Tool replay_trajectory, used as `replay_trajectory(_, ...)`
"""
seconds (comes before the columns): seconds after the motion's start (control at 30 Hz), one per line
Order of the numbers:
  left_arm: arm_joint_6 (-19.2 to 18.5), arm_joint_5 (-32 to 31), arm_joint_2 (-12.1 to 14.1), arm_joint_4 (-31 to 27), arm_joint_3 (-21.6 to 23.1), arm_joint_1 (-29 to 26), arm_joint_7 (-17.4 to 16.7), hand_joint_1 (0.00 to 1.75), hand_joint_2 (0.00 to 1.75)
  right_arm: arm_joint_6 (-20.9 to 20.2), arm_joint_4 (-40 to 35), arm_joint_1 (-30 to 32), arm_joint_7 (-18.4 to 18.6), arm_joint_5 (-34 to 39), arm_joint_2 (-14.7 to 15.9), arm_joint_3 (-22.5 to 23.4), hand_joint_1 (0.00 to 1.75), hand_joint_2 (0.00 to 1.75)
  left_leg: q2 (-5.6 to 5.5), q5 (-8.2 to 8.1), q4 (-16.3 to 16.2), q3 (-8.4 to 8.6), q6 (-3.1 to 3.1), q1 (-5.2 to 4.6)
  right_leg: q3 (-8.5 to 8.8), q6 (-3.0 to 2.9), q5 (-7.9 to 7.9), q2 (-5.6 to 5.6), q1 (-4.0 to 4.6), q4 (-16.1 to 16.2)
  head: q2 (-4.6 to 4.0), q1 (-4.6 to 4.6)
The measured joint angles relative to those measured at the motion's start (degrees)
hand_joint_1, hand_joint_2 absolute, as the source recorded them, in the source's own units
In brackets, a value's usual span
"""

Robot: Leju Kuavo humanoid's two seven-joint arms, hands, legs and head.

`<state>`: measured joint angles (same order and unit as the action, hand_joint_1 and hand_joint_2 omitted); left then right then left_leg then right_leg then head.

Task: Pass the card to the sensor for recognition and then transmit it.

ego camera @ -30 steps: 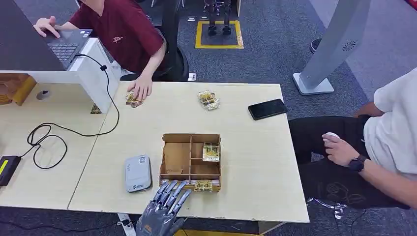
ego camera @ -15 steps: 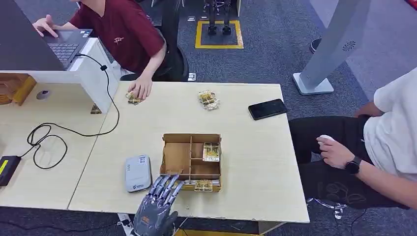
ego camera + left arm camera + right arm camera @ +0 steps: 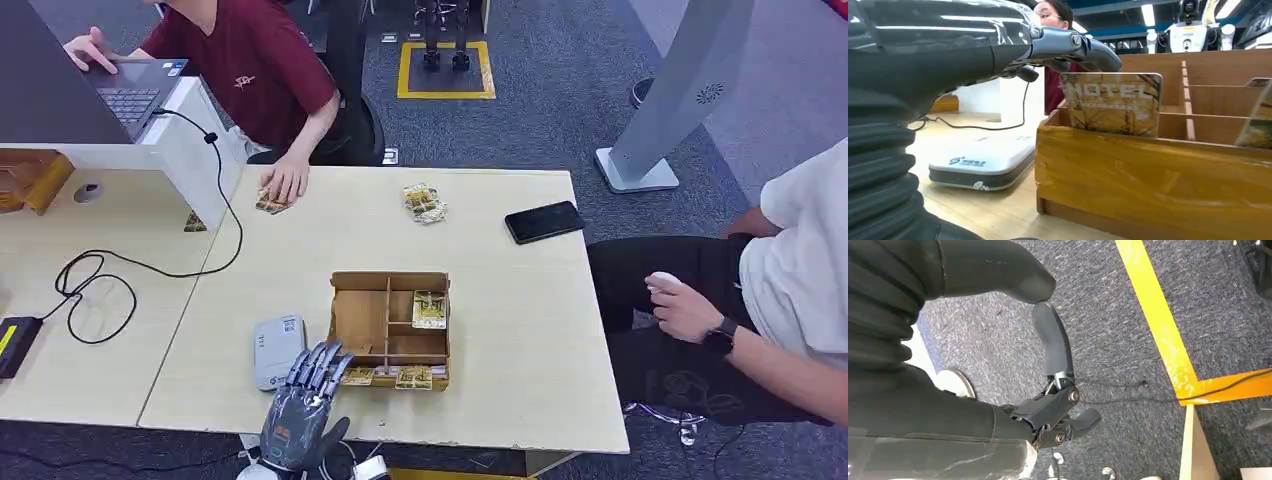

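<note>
A gold "HOTEL" card point(image 3: 1113, 102) stands upright in the front compartment of the wooden box point(image 3: 1148, 180). In the head view that card point(image 3: 357, 376) sits at the box's point(image 3: 390, 277) front left, beside a second card point(image 3: 413, 377), with a third point(image 3: 429, 309) in the right compartment. My left hand point(image 3: 300, 405) hovers at the table's front edge, fingers spread, between the box and the white card reader point(image 3: 278, 350). Its fingertips point(image 3: 1083, 47) reach just over the card's top edge and hold nothing. My right hand point(image 3: 1053, 390) hangs over the carpet, empty, fingers loosely bent.
One person in red sits at the far left with a hand on cards point(image 3: 270, 203); more cards point(image 3: 423, 203) and a black phone point(image 3: 544, 222) lie at the far side. Another person sits at the right. A cable point(image 3: 100, 275) loops on the left table.
My left hand has moved to the left and slightly forward, off the box's front wall toward the reader, uncovering the front-left card.
</note>
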<state>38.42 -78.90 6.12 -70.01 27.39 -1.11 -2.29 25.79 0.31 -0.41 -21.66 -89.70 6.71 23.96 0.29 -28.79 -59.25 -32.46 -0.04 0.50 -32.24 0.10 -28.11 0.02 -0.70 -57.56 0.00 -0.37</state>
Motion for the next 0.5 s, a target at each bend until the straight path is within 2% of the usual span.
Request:
replay_trajectory(0.2, 0.00, 0.35, -0.02, 0.00, -0.26, 0.00, 0.11, 0.00, 1.75, -0.07, 0.00, -0.13, -0.02, 0.00, 0.00, -0.20, 0.00, 1.75, 0.00, 0.00, 0.00, 0.01, 0.00, 0.00, 0.00, 0.00, 0.00, 0.00, 0.00, 0.00, 0.00, -0.02)
replay_trajectory(0.5, 0.02, 2.45, -0.09, -0.11, -1.55, -0.08, 2.01, 0.00, 1.75, -0.18, 0.00, -0.21, -0.02, 0.00, 0.00, -0.31, 0.00, 1.75, 0.00, 0.00, 0.00, 0.00, 0.00, 0.00, 0.00, 0.00, 0.00, 0.00, 0.00, 0.00, 0.00, -0.02)
